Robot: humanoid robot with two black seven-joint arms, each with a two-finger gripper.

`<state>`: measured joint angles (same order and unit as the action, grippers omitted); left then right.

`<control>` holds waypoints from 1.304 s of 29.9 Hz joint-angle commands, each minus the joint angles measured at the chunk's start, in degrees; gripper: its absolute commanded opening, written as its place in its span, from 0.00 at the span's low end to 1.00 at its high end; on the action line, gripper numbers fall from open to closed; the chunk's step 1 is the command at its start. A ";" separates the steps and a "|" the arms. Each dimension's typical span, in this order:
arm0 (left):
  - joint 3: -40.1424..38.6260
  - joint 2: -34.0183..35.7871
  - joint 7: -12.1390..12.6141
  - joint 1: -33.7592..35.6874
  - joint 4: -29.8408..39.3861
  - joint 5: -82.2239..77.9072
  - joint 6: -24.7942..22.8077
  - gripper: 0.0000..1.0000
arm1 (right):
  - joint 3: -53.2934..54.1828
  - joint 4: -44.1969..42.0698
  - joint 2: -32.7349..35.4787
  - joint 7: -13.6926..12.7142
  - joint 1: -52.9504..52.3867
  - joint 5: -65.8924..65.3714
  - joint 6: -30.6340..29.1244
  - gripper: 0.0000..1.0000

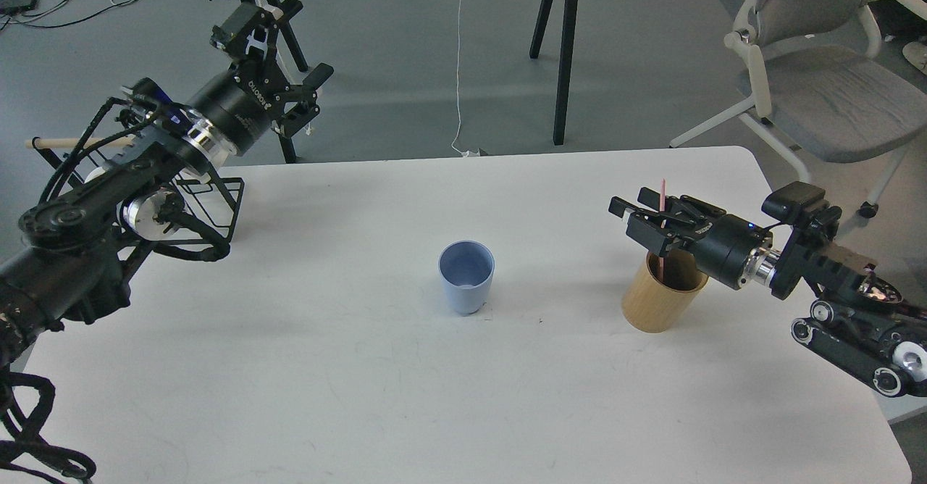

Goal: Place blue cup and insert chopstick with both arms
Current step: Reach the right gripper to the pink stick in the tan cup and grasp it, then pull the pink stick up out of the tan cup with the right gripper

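Observation:
The pale blue cup (pixel 466 276) stands upright and empty at the middle of the white table (pixel 362 382). The pink chopstick (pixel 662 190) stands in the tan wooden holder (pixel 654 300) to the right of the cup; only its top shows above my right gripper. My right gripper (pixel 633 206) hovers just over the holder's mouth, open, with the stick rising beside its fingers; I cannot tell whether they touch it. My left gripper (pixel 279 43) is open and empty, raised beyond the table's far left edge.
A black wire rack (pixel 221 205) stands at the table's far left with a pale wooden dowel (pixel 65 141) sticking out behind my left arm. An office chair (pixel 818 71) stands off the right side. Another table's black legs (pixel 559 56) stand behind.

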<state>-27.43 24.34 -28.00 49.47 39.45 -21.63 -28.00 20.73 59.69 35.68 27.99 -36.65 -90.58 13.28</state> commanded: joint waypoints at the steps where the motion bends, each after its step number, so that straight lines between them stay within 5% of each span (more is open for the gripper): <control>1: 0.01 0.01 0.00 -0.16 0.01 0.00 0.00 0.99 | -0.43 0.34 0.97 0.01 0.26 -0.03 -0.01 0.41; 18: 0.01 -0.70 0.00 -0.34 -0.07 0.09 0.00 0.99 | -0.87 2.18 4.05 0.01 0.17 0.05 0.08 0.01; 31: 0.10 -1.93 0.00 -0.86 -0.69 0.09 0.00 0.99 | 9.40 22.03 23.38 0.01 -3.07 1.19 -0.09 0.00; 36: 0.45 -1.93 0.00 -2.44 -1.74 -0.08 0.00 0.99 | 10.38 26.70 22.69 0.01 -9.57 7.60 0.78 0.00; 39: 0.62 -1.93 0.00 -3.76 -3.41 -0.08 0.00 0.99 | 8.72 25.57 15.34 0.01 -11.07 8.05 3.94 0.00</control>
<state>-26.96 22.42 -28.00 46.85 37.49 -21.69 -27.99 31.05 85.94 57.31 28.00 -46.07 -83.38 14.75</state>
